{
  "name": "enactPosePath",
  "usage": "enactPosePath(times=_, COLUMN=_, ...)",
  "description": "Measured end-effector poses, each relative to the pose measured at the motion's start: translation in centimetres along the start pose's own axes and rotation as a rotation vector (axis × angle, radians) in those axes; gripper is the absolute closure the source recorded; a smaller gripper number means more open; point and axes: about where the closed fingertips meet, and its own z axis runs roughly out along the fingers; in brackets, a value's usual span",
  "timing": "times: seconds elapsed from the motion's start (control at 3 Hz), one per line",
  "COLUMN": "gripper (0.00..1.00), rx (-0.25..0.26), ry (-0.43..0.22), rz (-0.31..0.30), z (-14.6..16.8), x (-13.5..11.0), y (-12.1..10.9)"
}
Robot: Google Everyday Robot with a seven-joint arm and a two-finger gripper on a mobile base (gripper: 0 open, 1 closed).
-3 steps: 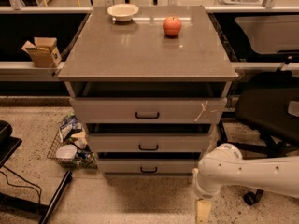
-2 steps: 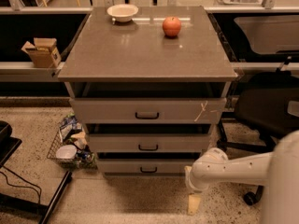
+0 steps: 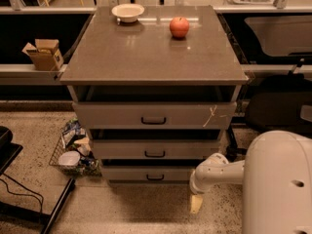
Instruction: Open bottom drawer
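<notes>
Your gripper (image 3: 196, 203) hangs low, close to the floor (image 3: 146, 211), just off the right front corner of the cabinet (image 3: 154, 57). From this view you cannot tell whether it is released or clenched, and nothing shows in its grasp. The bottom drawer (image 3: 126, 173) sits in the lowest tier and looks closed. Its small black handle (image 3: 155, 177) is at the centre of the front, up and to the left of the gripper.

Here is what could go wrong from here:
- The handle is slim and sits low, so if you come in at the wrong height you could scrape the floor or bump the plain drawer front instead of hooking the bar.
- The middle drawer (image 3: 122, 149) has a near-identical handle (image 3: 154, 154) just above, and rising too far would open the wrong tier.
- A pull that is off-axis — likely, since the arm (image 3: 214, 172) reaches in from the right — could bind the drawer or slip off the bar.
- A hard jerk might rock the cabinet, and the apple (image 3: 179, 27) on top could roll.
- The wire basket (image 3: 73, 155) stands beside the cabinet's left foot — keep your sweep away from it.

No brand or writing can be read. The top drawer (image 3: 122, 115) carries a pale X-like mark (image 3: 212, 115), not lettering. The cardboard box (image 3: 44, 54) shows no legible label.
</notes>
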Motion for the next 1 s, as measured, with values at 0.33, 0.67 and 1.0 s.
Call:
enactPosePath(times=0.33, gripper=0.0, rx=0.002, ry=-0.001, rz=0.007, z=0.4, x=0.1, y=-0.3)
enactPosePath(times=0.67, gripper=0.0, rx=0.033, ry=0.014, rz=-0.009, z=1.7, x=-0.1, y=-0.5)
enactPosePath(times=1.0, gripper=0.0, rx=0.08, ry=0.04, rz=-0.055, z=4.9, x=0.5, y=-2.1)
